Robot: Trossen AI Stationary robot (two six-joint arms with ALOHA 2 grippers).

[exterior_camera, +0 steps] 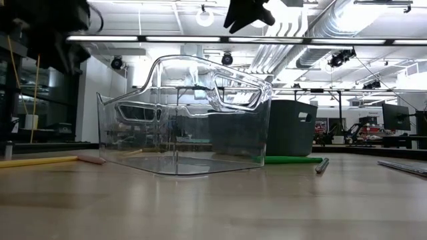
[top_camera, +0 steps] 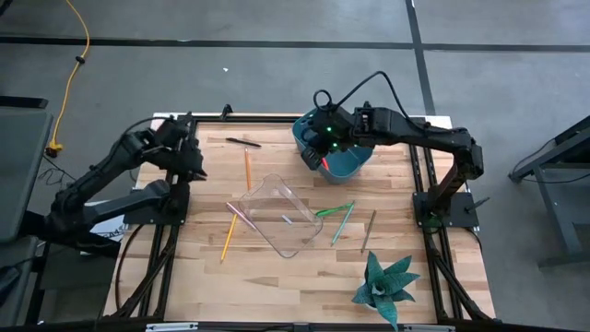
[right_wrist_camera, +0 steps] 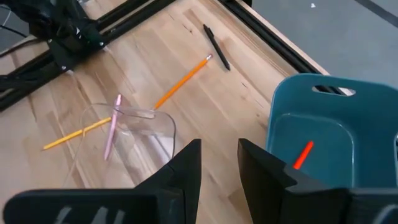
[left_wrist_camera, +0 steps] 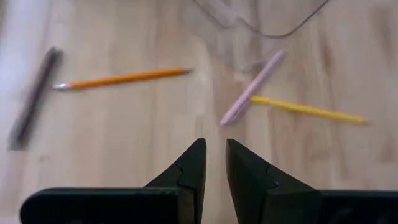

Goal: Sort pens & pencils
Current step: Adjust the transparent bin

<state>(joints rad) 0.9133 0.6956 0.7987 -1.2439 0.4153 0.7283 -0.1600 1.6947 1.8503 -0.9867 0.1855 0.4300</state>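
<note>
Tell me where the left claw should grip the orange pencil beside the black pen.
Grip the orange wooden pencil mid-shaft, coming straight down with the fingers across its length. It lies flat on bare wood, clear of the black pen and the clear plastic bin.

Two dark jointed arms; black cable looped over right arm (top_camera: 419, 134); green light.

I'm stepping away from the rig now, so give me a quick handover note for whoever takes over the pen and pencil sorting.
Left gripper: open, empty, above the table's left side.
Right gripper: open, empty, over the teal bin.
Done: one red-orange pen lies in the teal bin.
Clear bin: appears to hold nothing sorted yet.
Left on the table: black pen, orange pencil, yellow pencil, pink stick, green pens, dark pen.
</note>
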